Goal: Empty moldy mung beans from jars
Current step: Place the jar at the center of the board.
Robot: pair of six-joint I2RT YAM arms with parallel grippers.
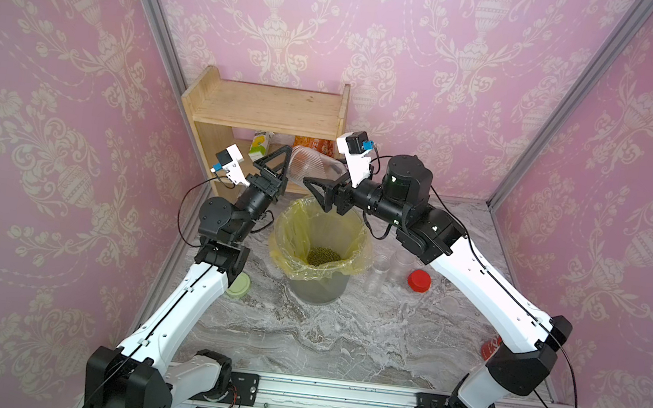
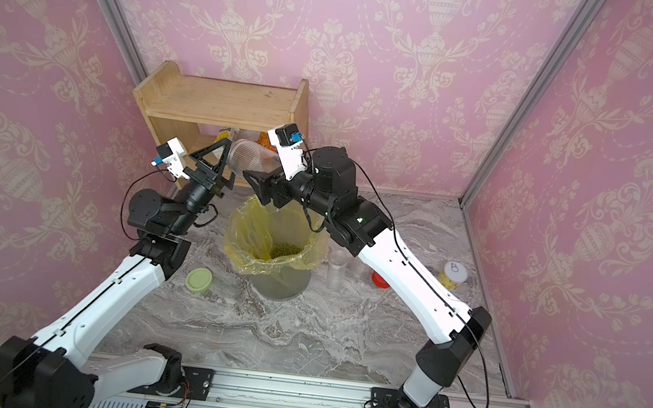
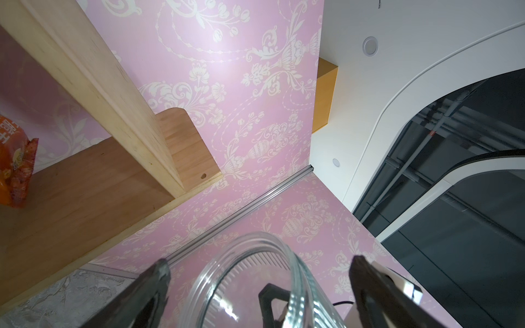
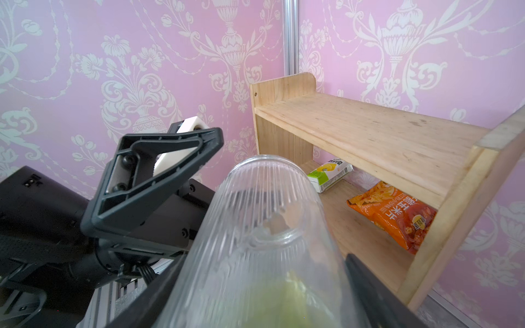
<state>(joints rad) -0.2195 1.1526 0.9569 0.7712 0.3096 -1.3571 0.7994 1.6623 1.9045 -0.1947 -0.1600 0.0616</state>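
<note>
Ribbed clear jar (image 1: 312, 170) tipped sideways above bin (image 1: 317, 290), mung beans (image 1: 324, 256) piled at bin bottom, two lidless clear jars (image 1: 380, 270) upright just beside.

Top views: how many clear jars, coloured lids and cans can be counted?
Clear jars: 3: ribbed jar, slim jar, third jar
Coloured lids: 2: green lid, red lid
Cans: 2: yellow tin, red can
Total: 7

The bin (image 1: 319, 290) stands mid-table with the mung beans (image 1: 324, 256) in it. Above its far rim the jar (image 1: 312, 165) lies tilted in my right gripper (image 4: 262, 259), one end between the spread fingers of my left gripper (image 3: 260, 262). Behind stands the shelf (image 1: 268, 112), with a carton (image 1: 261, 145) and a snack bag (image 1: 315, 144) on its lower board. A lid (image 2: 199, 280) lies left of the bin; two more jars (image 1: 380, 267) stand right of it.
</note>
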